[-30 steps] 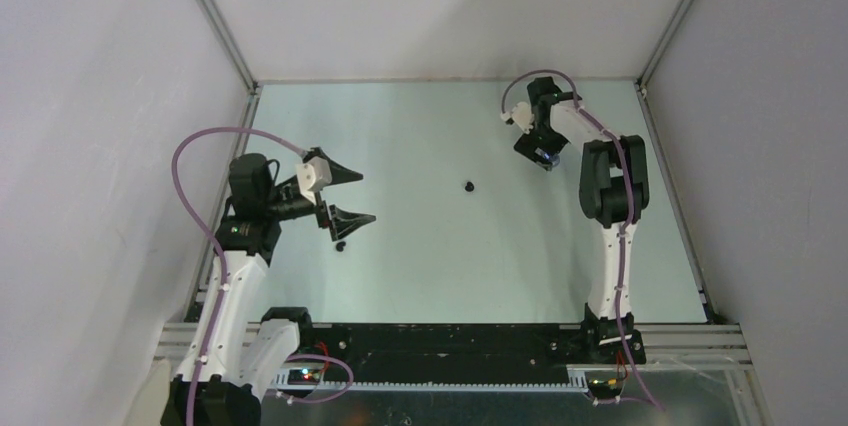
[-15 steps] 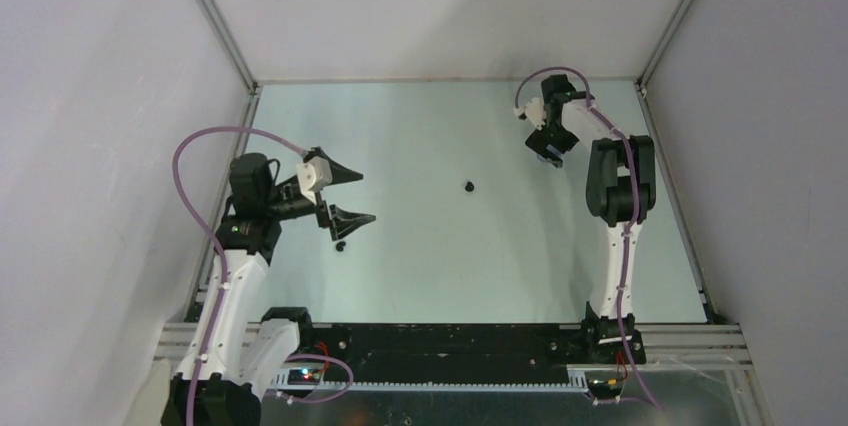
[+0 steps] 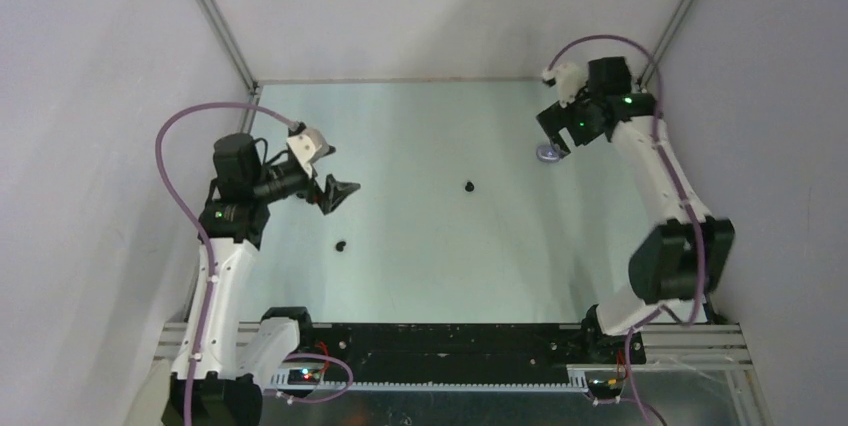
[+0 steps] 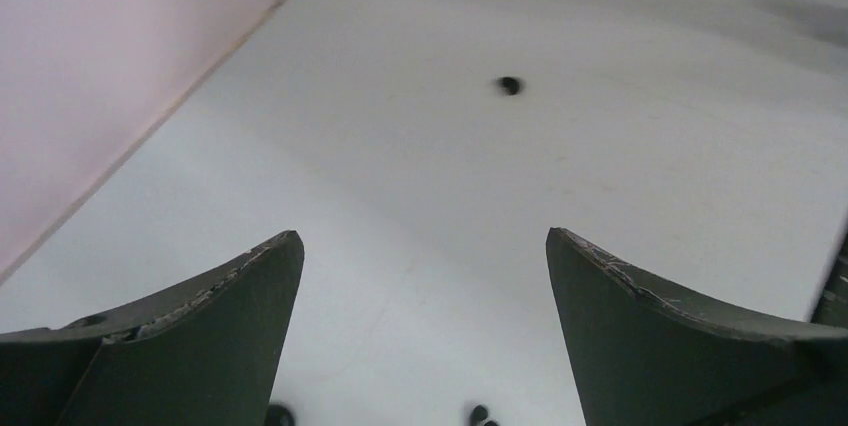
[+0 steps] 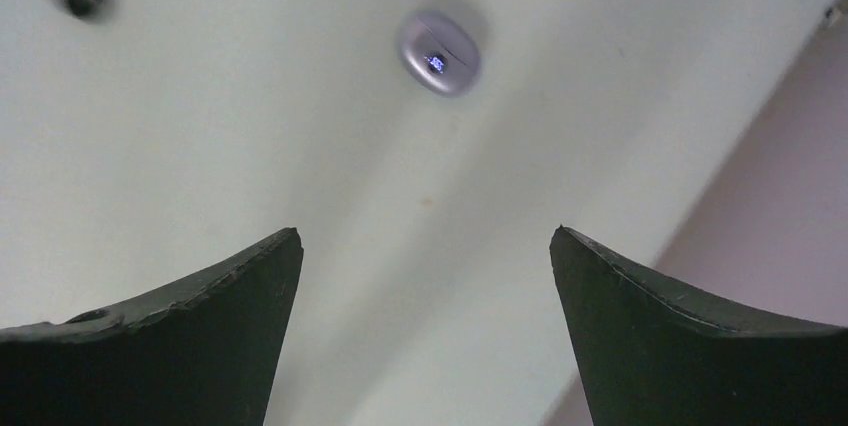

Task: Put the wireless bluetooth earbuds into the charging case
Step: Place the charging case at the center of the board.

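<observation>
The charging case [image 3: 547, 153] is a small lilac-grey pebble lying far right on the table; the right wrist view shows the case [image 5: 438, 39] with a seam and a small blue light. One black earbud [image 3: 468, 186] lies mid-table, and another earbud [image 3: 341, 245] lies near the left. My left gripper [image 3: 338, 174] hangs open above and behind that left bud, nothing between its fingers [image 4: 240, 306]. My right gripper [image 3: 555, 136] is open just behind the case, not touching it. In the left wrist view the middle earbud [image 4: 509, 85] lies ahead.
Grey walls with metal rails [image 3: 215, 21] close in the table [image 3: 430, 266] on three sides. The right arm's elbow [image 3: 680, 256] hangs over the right edge. A pink-lit side wall [image 5: 790, 176] is close beside the right gripper.
The right arm lifted up, uncovering the case. The left gripper pulled back and to the left, away from the near earbud. Both stayed open.
</observation>
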`<state>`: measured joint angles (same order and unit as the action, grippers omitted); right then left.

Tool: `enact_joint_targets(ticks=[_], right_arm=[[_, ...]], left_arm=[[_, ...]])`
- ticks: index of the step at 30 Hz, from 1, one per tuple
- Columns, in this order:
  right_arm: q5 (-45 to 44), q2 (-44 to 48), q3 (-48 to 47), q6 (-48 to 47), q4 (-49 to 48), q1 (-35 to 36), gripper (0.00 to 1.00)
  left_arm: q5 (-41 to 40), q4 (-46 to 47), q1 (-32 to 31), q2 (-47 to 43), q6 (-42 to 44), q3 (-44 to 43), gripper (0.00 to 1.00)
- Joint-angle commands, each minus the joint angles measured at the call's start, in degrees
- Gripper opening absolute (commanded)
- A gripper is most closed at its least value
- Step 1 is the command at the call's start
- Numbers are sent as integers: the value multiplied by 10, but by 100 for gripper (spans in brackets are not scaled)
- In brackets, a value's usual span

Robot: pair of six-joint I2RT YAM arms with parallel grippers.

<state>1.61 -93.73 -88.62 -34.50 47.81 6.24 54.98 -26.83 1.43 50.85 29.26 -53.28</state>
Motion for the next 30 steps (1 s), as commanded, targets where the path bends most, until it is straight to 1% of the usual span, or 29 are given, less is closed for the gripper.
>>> enact_joint_targets(ticks=[1, 3, 4, 7, 9, 10, 11, 12, 13, 16, 21, 26, 30], right_arm=[[304, 59, -10, 106, 60, -42, 99], [347, 72, -18, 124, 74, -46, 99], [354, 83, -21, 133, 74, -45, 99], [360, 117, -6, 155, 44, -20, 99], [341, 150, 29, 154, 3, 9, 99], [333, 170, 51, 128, -6, 21, 99], [330, 179, 61, 109, -4, 49, 99], [322, 193, 82, 75, -3, 63, 99], [318, 204, 93, 64, -4, 86, 99], [308, 209, 116, 31, 4, 120, 99], [287, 201, 117, 26, -2, 164, 99], [275, 187, 123, 14, 4, 219, 99], [251, 179, 124, 3, 9, 268, 99]], left_arm=[[-162, -4, 13, 26, -41, -54, 99], [-237, 8, 14, 48, -62, -66, 99], [-306, 10, 13, 70, -71, -71, 99], [-420, -27, 15, 130, -72, -119, 99], [-448, -20, 18, 160, -57, -121, 99], [-459, -13, 18, 176, -51, -119, 99], [-481, -2, 23, 185, -48, -120, 99], [-490, -2, 26, 208, -51, -132, 99], [-500, -13, 36, 222, -66, -143, 99], [-500, -36, 57, 285, -111, -188, 99], [-509, -31, 66, 347, -155, -200, 99], [-483, -46, 67, 418, -177, -210, 99], [-484, -46, 65, 473, -192, -220, 99]])
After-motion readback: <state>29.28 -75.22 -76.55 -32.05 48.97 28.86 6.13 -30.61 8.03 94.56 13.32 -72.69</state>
